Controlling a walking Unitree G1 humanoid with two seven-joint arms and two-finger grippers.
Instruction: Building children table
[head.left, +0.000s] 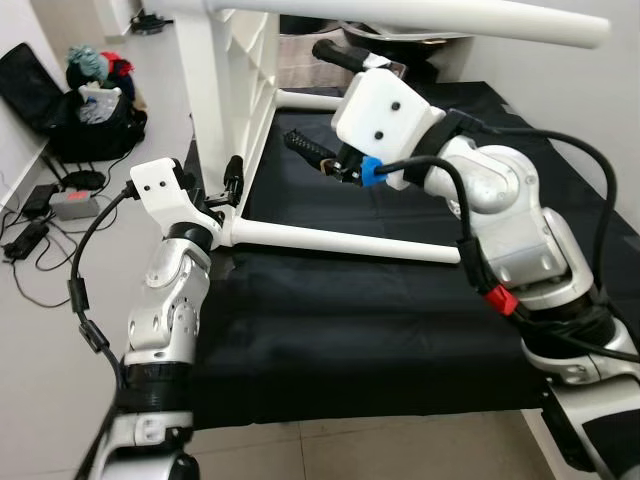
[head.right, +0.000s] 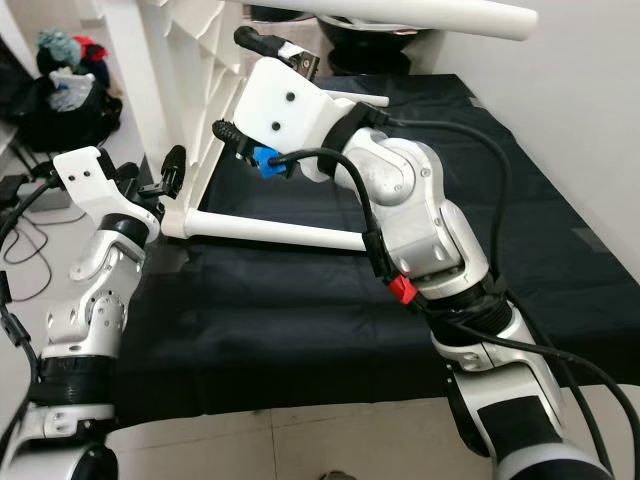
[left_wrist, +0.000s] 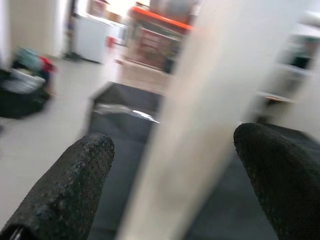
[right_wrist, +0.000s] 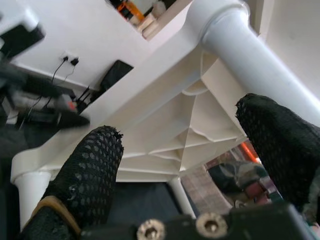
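White plastic children's table (head.left: 235, 90) lies tipped on its side on the black mat (head.left: 350, 330), left gripper (head.left: 232, 185) spread around the edge of the upright table top, right gripper (head.left: 315, 155) open near the ribbed underside (looks light, rigid, slick: grip legs near sockets).

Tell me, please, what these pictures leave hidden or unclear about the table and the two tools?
- Left tool: whether its fingers touch the white table top edge is unclear; the left wrist view is blurred.
- Right tool: its fingers are partly hidden behind its white housing in the eye views.
- Table top: cut off by the upper edge, so its full shape is unknown.
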